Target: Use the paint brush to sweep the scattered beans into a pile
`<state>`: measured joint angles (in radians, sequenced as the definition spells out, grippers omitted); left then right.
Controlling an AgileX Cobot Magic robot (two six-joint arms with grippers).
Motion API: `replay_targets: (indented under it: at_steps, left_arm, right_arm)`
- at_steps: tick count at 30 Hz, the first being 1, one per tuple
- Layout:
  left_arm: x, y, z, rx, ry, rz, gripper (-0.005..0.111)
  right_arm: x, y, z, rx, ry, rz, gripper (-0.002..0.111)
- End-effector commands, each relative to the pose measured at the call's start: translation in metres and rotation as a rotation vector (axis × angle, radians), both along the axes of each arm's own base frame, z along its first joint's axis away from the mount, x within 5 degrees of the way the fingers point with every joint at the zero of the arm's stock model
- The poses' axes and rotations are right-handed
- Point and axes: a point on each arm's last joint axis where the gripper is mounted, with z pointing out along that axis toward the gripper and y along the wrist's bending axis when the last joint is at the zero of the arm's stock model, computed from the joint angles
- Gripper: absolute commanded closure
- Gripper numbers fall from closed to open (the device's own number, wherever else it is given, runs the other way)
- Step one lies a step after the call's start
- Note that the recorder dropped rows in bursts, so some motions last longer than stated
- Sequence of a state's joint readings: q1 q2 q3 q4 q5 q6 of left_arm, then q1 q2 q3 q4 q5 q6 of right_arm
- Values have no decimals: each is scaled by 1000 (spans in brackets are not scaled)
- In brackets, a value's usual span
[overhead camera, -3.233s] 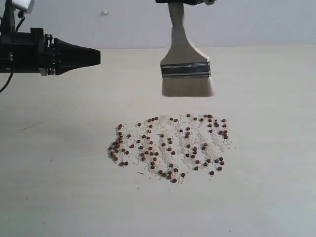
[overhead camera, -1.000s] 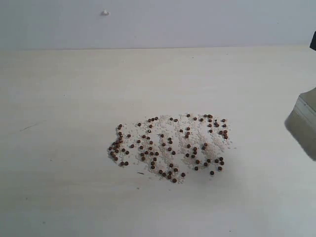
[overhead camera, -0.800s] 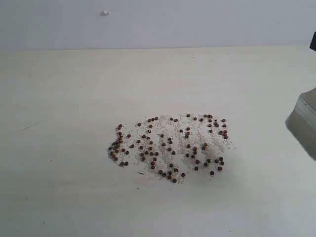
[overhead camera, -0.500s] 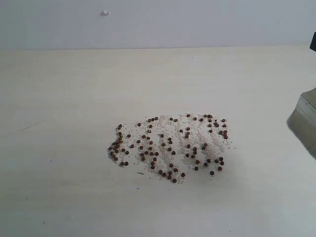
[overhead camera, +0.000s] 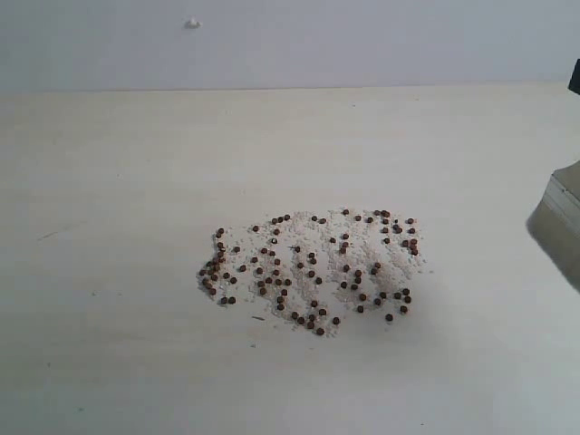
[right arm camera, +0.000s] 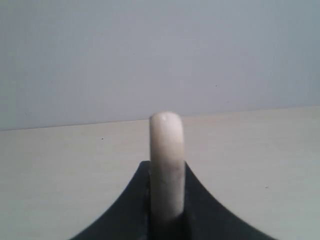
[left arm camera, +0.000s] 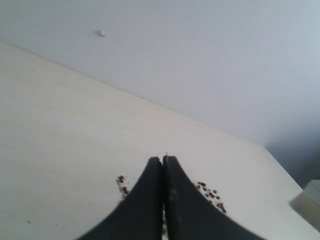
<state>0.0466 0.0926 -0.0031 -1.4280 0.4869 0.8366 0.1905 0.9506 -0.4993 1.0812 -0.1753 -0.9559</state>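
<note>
Reddish-brown beans lie mixed with whitish grains in one loose, flat pile at the middle of the pale table. The paint brush shows only at the exterior view's right edge: part of its silver ferrule and whitish bristles, well right of the beans. My right gripper is shut on the brush's cream wooden handle. My left gripper is shut with nothing in it and is out of the exterior view. In its wrist view, beans show on both sides of its fingers, and the brush is far off.
The pale table runs back to a grey wall with a small white speck. A dark piece of the right arm shows at the exterior view's right edge.
About three seconds ago the brush hung behind the beans and the left gripper showed at the left. Both have since withdrawn. In the last second the brush has hardly moved; the beans are unmoved.
</note>
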Motion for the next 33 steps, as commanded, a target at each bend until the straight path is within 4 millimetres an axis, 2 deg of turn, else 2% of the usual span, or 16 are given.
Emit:
replay_targets:
  at_steps: [1, 15, 22, 28, 33]
  left_arm:
    - [-3, -5, -1, 0, 5, -84, 107]
    - [-3, -5, -1, 0, 5, -84, 107]
    - [2, 5, -1, 337, -140, 13, 107]
    - [2, 7, -1, 364, -152, 29, 107]
    - [2, 7, -1, 364, -152, 29, 107]
  right_arm:
    - [-1, -1, 1, 0, -5, 0, 108]
    - [-2, 1, 0, 2, 5, 20, 108]
    - [-2, 1, 0, 13, 8, 21, 108]
    - [-8, 5, 2, 47, 15, 68, 108]
    - [-20, 9, 11, 68, -14, 125, 108]
